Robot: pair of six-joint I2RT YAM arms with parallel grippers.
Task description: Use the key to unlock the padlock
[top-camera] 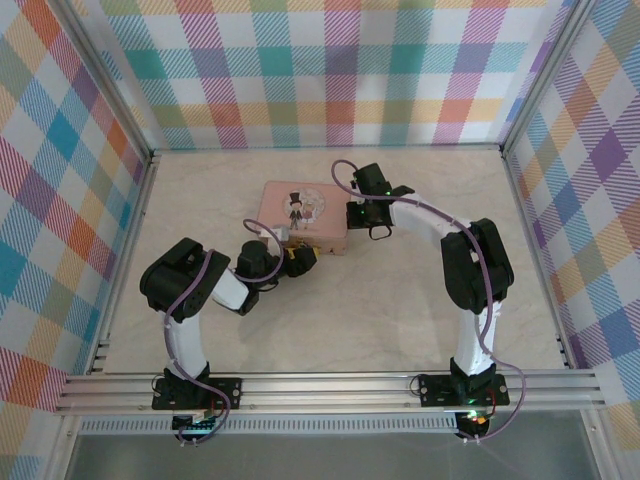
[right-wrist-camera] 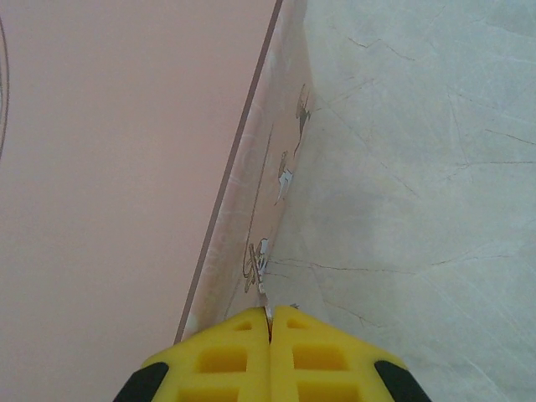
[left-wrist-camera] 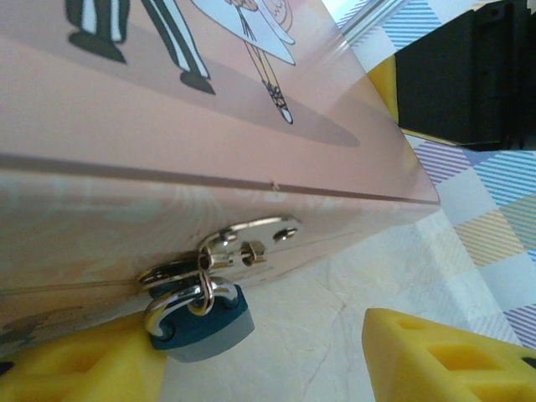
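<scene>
The tiny blue-teal padlock (left-wrist-camera: 205, 322) hangs by its silver shackle from the metal hasp (left-wrist-camera: 251, 239) on the front wall of the pink tin (left-wrist-camera: 167, 126). My left gripper (left-wrist-camera: 260, 368) is open. Its left fingertip (left-wrist-camera: 75, 368) is right beside the padlock body and its right fingertip (left-wrist-camera: 444, 356) stands well apart from it. From above, the left gripper (top-camera: 300, 262) sits at the tin's near edge. My right gripper (right-wrist-camera: 270, 322) is shut on the key (right-wrist-camera: 265, 300), whose thin silver blade pokes out between the fingertips beside the tin's side wall (right-wrist-camera: 268, 193).
The pink tin (top-camera: 300, 215) lies in the middle of the marble table (top-camera: 400, 320), with the right gripper (top-camera: 375, 222) at its right end. Checked walls enclose the table on three sides. The right arm's black body (left-wrist-camera: 469, 75) is visible beside the tin.
</scene>
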